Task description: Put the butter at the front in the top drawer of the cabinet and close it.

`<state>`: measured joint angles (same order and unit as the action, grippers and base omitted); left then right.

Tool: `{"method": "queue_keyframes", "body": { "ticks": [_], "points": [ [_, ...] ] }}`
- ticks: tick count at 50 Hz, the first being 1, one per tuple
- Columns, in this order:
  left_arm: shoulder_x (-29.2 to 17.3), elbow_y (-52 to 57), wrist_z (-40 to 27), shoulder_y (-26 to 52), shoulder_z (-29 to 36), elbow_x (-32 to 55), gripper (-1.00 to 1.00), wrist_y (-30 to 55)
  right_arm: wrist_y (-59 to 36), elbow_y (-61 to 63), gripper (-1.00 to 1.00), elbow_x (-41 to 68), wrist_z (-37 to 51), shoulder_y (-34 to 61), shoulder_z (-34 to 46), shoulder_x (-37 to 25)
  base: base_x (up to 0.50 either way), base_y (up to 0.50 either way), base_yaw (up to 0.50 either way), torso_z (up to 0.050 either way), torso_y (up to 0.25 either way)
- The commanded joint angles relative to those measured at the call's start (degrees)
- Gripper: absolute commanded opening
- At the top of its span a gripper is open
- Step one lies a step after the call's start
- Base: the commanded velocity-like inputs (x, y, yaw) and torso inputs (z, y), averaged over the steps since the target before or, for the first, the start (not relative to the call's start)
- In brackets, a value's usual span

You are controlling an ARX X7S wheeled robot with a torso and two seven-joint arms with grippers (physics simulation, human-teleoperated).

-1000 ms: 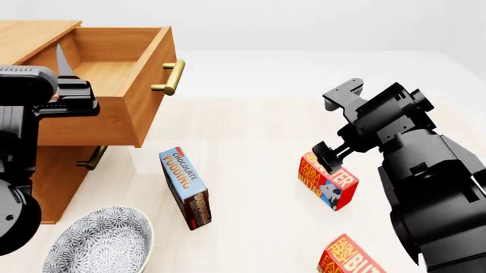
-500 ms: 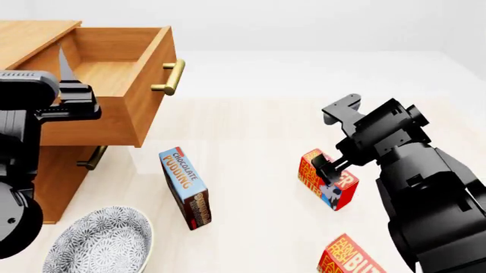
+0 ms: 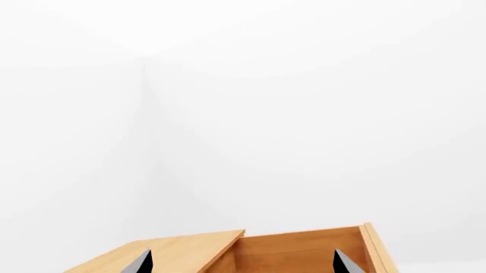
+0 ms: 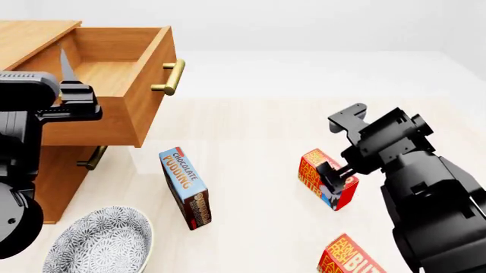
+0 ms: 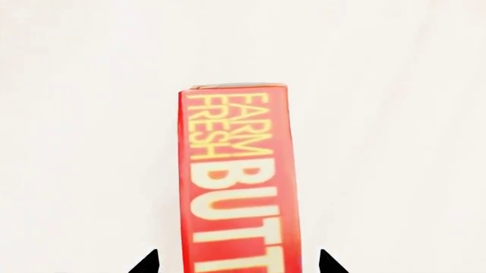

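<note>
Your right gripper (image 4: 332, 172) has dropped onto the butter (image 4: 328, 181) since a second ago; your left gripper (image 4: 67, 77) has stayed put.

Head view: your right fingers straddle the carton's top, though contact is unclear. It stands on the floor, well apart from the open top drawer (image 4: 106, 96) of the cabinet (image 4: 34, 34); the second butter carton (image 4: 351, 259) sits nearer you. Right wrist view: both fingertips (image 5: 147, 264) are spread, the butter (image 5: 239, 176) between them with a gap each side. Left wrist view: spread fingertips (image 3: 342, 263) hold nothing, with the drawer (image 3: 304, 250) beyond them.
</note>
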<state>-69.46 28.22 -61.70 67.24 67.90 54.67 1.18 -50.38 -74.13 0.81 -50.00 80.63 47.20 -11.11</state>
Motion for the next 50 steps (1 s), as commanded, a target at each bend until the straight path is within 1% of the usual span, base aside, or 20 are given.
{"method": "queue_keyframes", "body": {
  "ticks": [1,14,26,38,50],
  "points": [
    [-0.03,-0.02,0.33,-0.30,-0.16,-0.14,1.00,-0.38,-1.77,2.38,1.00,0.02,0.10,-1.20,0.02,-1.18,0.00,0.00,0.00,0.000,0.000],
    [0.26,-0.40,0.63,-0.68,-0.27,-0.15,1.00,-0.64,-4.68,6.25,1.00,0.07,0.12,-2.86,0.41,-2.49,0.00,0.00,0.00,0.000,0.000],
    [0.73,-0.73,0.99,-0.65,-0.41,0.05,1.00,-0.29,-4.69,6.06,1.00,0.24,0.34,-3.59,0.37,-3.01,0.00,0.00,0.00,0.000,0.000],
    [1.68,-1.70,1.70,-0.58,-0.45,0.12,1.00,0.18,-0.96,-0.40,1.00,0.22,0.34,-3.01,0.69,-1.25,0.00,0.00,0.00,0.000,0.000],
    [2.63,-2.83,2.27,-0.72,-0.40,0.11,1.00,0.56,-0.40,-0.74,1.00,0.41,0.05,-3.90,0.29,-1.13,0.00,0.00,0.00,0.000,0.000]
  ]
}}
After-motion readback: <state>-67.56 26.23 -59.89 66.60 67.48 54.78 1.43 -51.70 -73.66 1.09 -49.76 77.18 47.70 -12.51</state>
